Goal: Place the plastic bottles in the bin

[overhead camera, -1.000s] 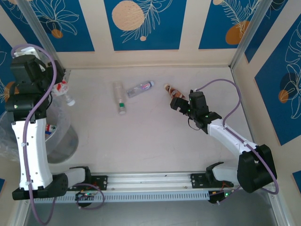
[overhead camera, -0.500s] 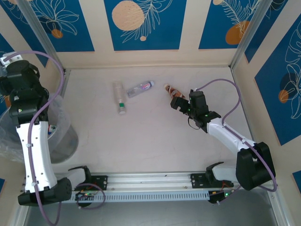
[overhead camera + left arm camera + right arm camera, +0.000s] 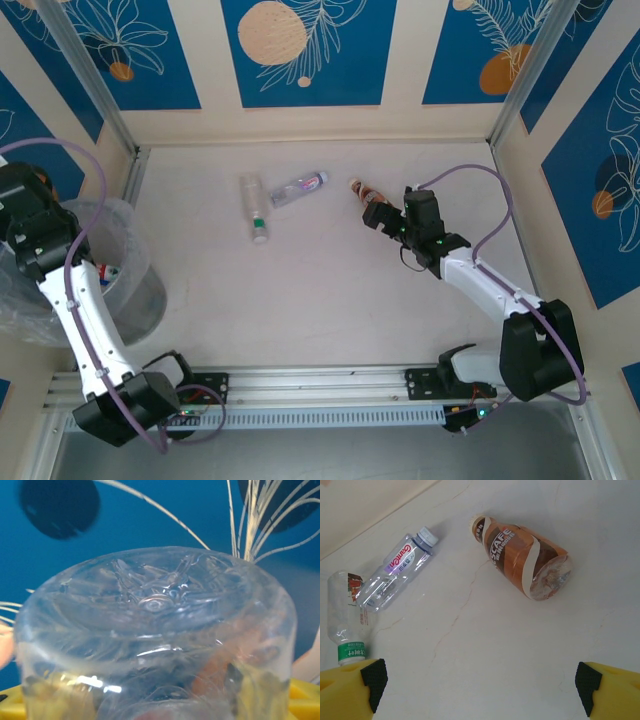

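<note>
**One bottle gripped, three on the table**

Top view: the brown bottle (image 3: 364,190) lies on the table (image 3: 300,300). The Ganten bottle (image 3: 299,187) lies near it to the left. The green-cap bottle (image 3: 255,210) is further left again. The bin (image 3: 148,298) stands far left of the brown bottle, at the table's edge, with the left arm (image 3: 85,315) over it. The right gripper (image 3: 378,213) hovers just on the near side of the brown bottle.

Left wrist view: the left gripper (image 3: 160,707) is closed partway around the held bottle (image 3: 155,620), whose clear moulded base faces the camera (something reddish shows through the plastic). Yellow fingers (image 3: 306,700) flank it.

Right wrist view: the right gripper (image 3: 479,680) is spread wide with nothing between its pads. The brown bottle (image 3: 525,562) lies on its side beyond it. The Ganten bottle (image 3: 395,572) is to its left. The green-cap bottle (image 3: 345,620) is further left and touches the Ganten one, or nearly so.
</note>
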